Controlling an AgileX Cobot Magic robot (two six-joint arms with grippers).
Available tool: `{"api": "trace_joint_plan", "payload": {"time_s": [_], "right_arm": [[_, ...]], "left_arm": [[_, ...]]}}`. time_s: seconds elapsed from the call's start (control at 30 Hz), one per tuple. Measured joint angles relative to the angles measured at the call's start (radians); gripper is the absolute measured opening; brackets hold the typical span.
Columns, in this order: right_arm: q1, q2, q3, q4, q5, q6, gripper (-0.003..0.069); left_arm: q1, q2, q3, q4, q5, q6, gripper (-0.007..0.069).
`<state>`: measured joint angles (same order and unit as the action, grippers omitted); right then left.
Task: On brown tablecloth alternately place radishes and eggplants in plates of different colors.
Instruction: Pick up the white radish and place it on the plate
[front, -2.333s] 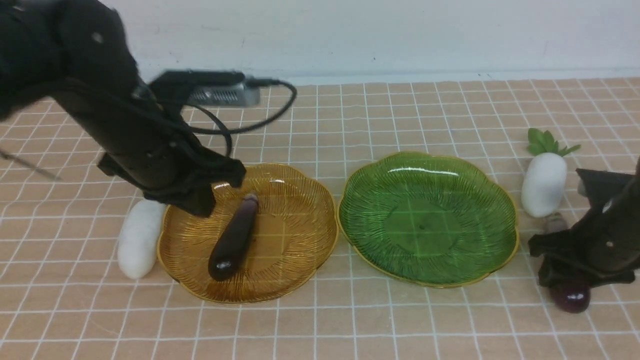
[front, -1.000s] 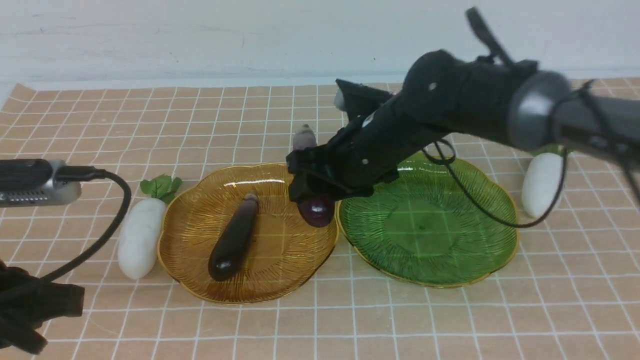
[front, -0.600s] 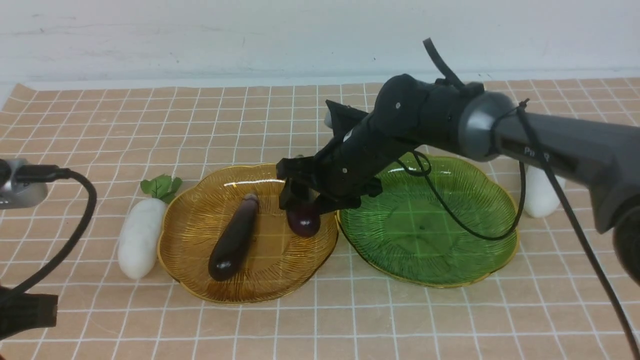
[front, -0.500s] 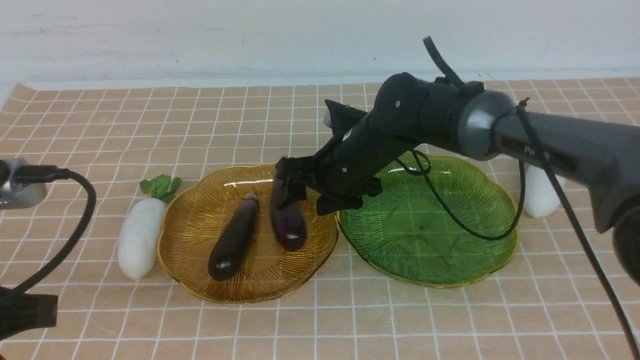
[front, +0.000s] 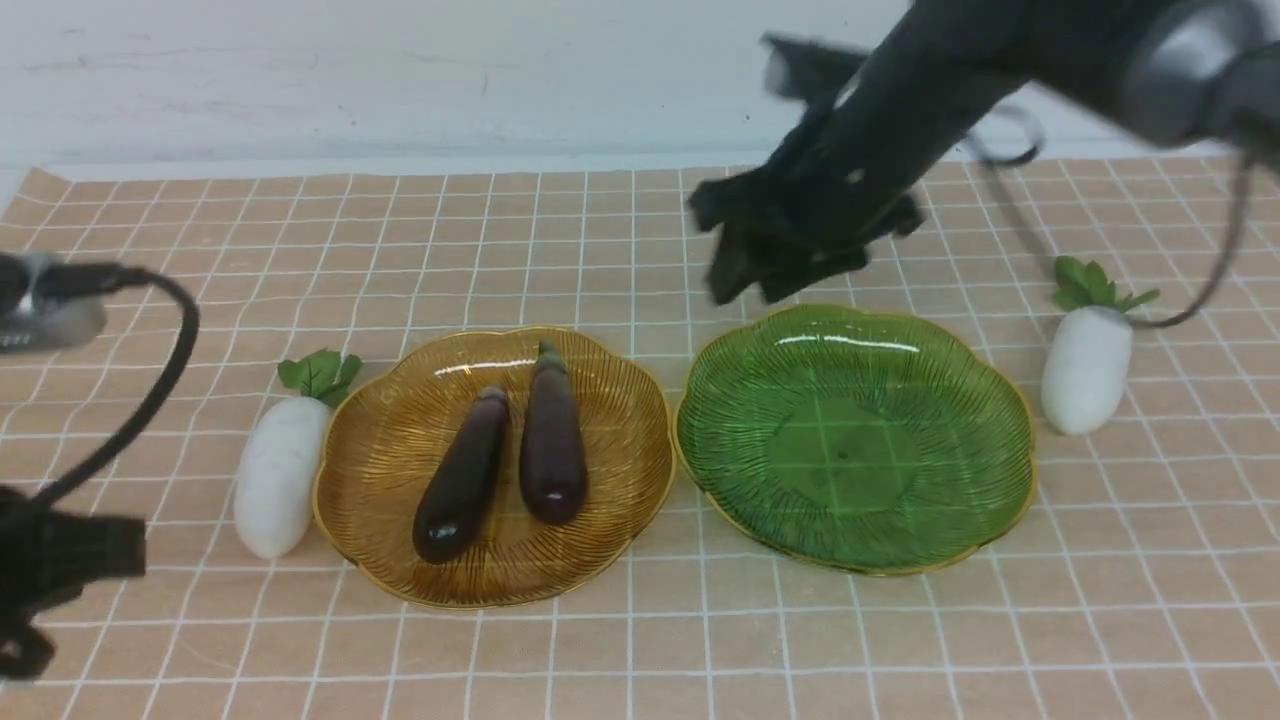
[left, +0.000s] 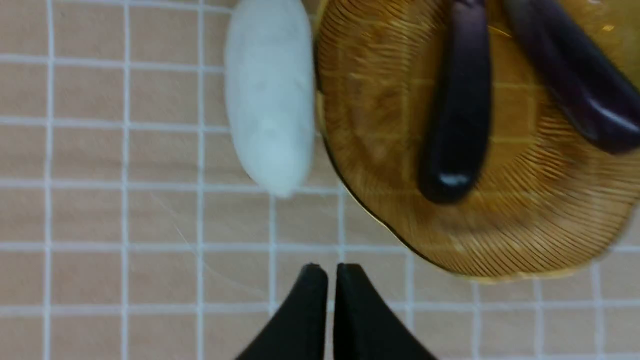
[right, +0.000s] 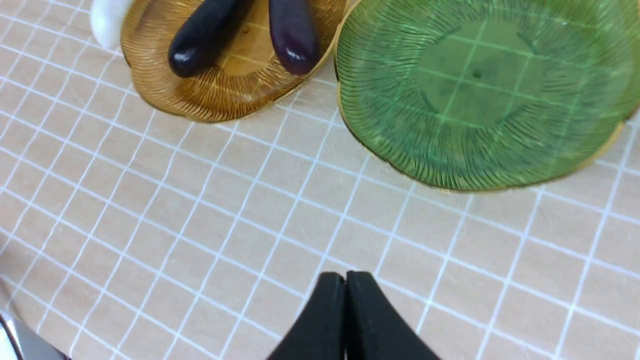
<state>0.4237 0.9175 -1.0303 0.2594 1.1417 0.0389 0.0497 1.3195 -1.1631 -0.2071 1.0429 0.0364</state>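
1. Both eggplants (front: 552, 440) lie in the amber plate (front: 395, 560); green plate (front: 960, 520) empty.
2. Left gripper (left: 331, 270), right gripper (right: 345, 277): closed, empty.
3. Right radish (front: 1087, 372) (lengthwise front-to-back) lies rightward of the right gripper.

No text, label, brand mark, number or sign can be read in any of the three views. The right arm (front: 930, 90) is motion-blurred in the front view, so whether its casing carries any marking cannot be told.
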Motion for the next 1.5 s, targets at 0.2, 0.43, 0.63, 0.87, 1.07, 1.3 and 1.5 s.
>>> {"api": "trace_joint_plan", "payload": {"time_s": [0.2, 0.43, 0.63, 0.87, 1.07, 1.3, 1.5], "right_arm": [[0.0, -0.263, 0.074, -0.09, -0.035, 0.082, -0.0015], [0.0, -0.342, 0.075, -0.129, 0.022, 0.138, -0.0015], [0.0, -0.314, 0.077, -0.129, 0.058, 0.173, -0.0015], [0.0, -0.306, 0.077, -0.129, 0.055, 0.184, -0.0015], [0.0, -0.306, 0.077, -0.109, 0.024, 0.187, -0.0015], [0.0, -0.306, 0.077, -0.106, 0.004, 0.186, -0.0015], [0.0, -0.306, 0.077, -0.106, 0.004, 0.186, -0.0015]], "left_arm": [[0.02, 0.14, -0.003, -0.008, -0.231, 0.077, 0.0097], [0.02, 0.328, -0.003, -0.036, -0.452, 0.099, 0.043], [0.02, 0.457, -0.005, -0.043, -0.577, 0.025, 0.0561], [0.02, 0.543, -0.007, -0.076, -0.582, 0.0, 0.0567], [0.02, 0.564, -0.012, -0.117, -0.579, 0.0, 0.0565], [0.033, 0.564, -0.013, -0.124, -0.571, -0.053, 0.0365], [0.061, 0.564, -0.025, -0.123, -0.534, -0.053, 0.0353]]}}
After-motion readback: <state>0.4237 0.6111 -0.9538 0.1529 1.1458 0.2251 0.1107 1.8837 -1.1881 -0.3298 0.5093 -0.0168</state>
